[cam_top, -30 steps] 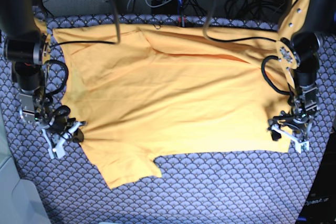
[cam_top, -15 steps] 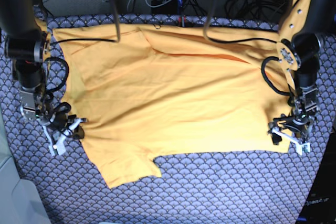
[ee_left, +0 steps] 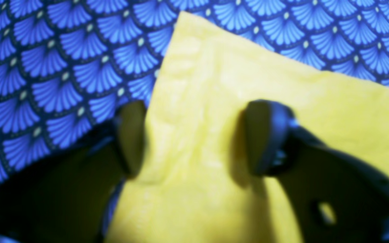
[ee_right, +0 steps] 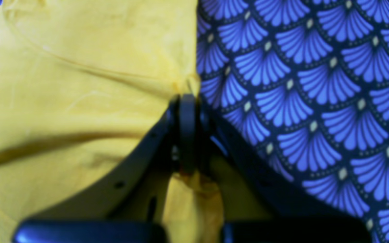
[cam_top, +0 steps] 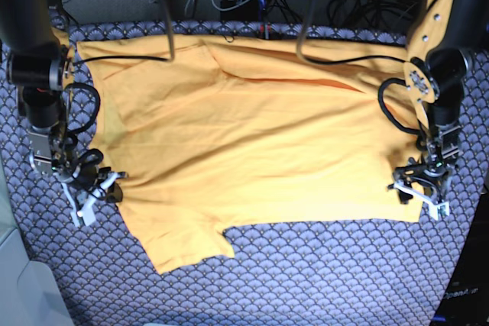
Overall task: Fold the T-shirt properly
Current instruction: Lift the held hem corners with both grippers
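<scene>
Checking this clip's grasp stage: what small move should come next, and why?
Probably close the left gripper fully on the shirt corner. In the left wrist view its fingers stand apart with a ridge of fabric between them, not yet pinched. The right gripper is already clamped on the shirt's edge, so both corners could then lift together off the tablecloth.

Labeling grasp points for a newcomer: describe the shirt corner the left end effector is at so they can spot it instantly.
Start from the yellow-orange T-shirt spread over the blue scale-patterned table cloth. Follow its near edge to the base view's right end, where the left end effector sits. That hem corner is a plain square point with a finger either side, unlike the sleeve jutting out at the other end.
</scene>
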Tool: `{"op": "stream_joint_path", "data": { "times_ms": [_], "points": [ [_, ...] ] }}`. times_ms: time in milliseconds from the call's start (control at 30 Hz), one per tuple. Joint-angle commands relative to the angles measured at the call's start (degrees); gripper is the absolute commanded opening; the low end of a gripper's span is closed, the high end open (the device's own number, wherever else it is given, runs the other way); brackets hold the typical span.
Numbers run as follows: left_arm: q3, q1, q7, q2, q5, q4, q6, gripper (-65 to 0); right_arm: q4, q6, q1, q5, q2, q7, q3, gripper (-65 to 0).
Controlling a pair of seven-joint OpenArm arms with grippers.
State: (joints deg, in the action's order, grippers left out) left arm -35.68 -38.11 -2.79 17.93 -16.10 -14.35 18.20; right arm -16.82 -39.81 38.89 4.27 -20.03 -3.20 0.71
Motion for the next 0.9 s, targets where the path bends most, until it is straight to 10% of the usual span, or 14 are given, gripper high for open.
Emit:
{"op": "stream_joint_path", "data": {
  "times_ms": [0,167,333,867],
  "points": [
    [-0.1,-1.6,-0.3,0.4,0.2,-0.4,0.5,-34.1,-0.8,-0.2,1.9,0.5,-0.9,1.0,0.1,-64.9],
    [-0.1,-1.6,-0.5,0.4,0.2,-0.4,0.5,-65.0,-0.8,-0.2,1.9,0.5,-1.0,1.0,0.1,-64.9],
    [-0.1,-1.6,-3.3,0.4,0.2,-1.0,-5.2,-65.0,-0.8,-0.2,1.9,0.5,-1.0,1.0,0.1,-64.9],
    [0.2,7.3,-22.6,-6.5,-0.1,-34.2,0.4,-65.0,-0.9,-0.2,1.2,1.0,-3.7,1.0,0.7,-65.0]
  ]
}}
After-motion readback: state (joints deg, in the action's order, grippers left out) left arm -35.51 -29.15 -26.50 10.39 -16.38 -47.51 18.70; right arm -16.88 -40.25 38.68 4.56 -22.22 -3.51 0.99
